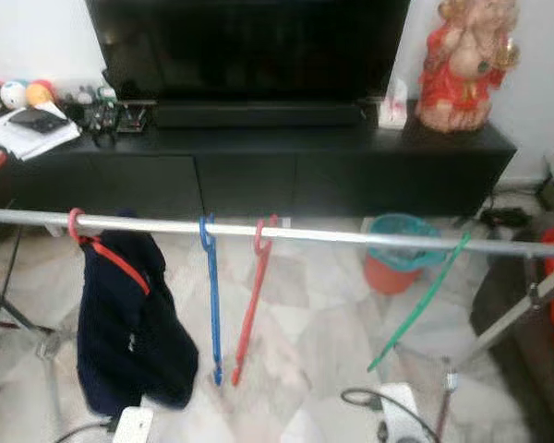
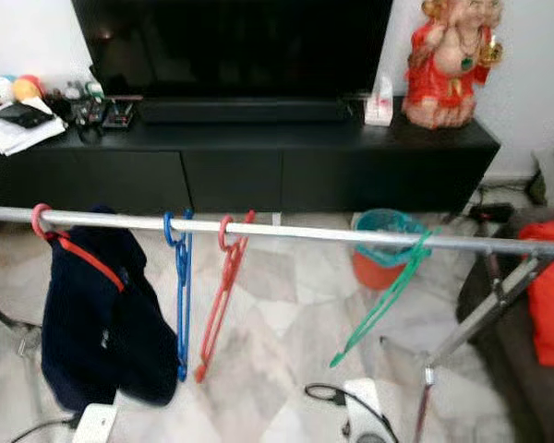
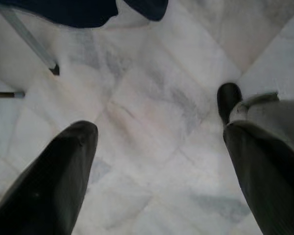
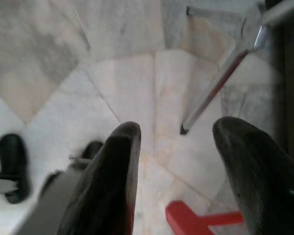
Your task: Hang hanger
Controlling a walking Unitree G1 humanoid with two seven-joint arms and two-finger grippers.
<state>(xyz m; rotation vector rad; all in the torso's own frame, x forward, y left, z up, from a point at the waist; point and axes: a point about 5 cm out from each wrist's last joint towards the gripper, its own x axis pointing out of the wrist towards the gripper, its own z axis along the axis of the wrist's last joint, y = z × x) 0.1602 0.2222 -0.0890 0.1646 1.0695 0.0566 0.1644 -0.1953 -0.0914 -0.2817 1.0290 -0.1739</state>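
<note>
A steel rail [image 1: 332,235] is running across the head views, and four hangers are already riding on it: a red hanger carrying a dark navy garment [image 1: 129,323], a bare blue hanger [image 1: 210,305], a bare red hanger [image 1: 251,309], and a green hanger [image 1: 420,305] that is sitting crooked, slanting off to one side rather than dropping straight.

The left gripper [image 3: 157,166] is pointing down at the marble floor [image 3: 152,112], its fingers [image 3: 54,181] standing wide apart with only tile between them; the navy garment's hem is lying well beyond the tips.

The right gripper [image 4: 179,161] is likewise aiming at the floor with its fingers [image 4: 112,181] spread. A piece of red plastic [image 4: 196,218] is showing low between them, nearer the wrist than the tips. It could be part of a hanger, but whether it is touching either finger cannot be told. A leg of the drying rack [image 4: 215,88] is lying past the tips.

These hangers look like thin moulded plastic, so one is likely to be very light, fairly stiff yet springy, and smooth enough to twist or slide in a two-finger pinch. The safest hold is probably on the straight shoulder arm close beside the hook's neck, pinched across the flat of the bar, leaving the hook free to drop over the rail. Squeezing near an outer tip would probably let it swing and miss.
</note>
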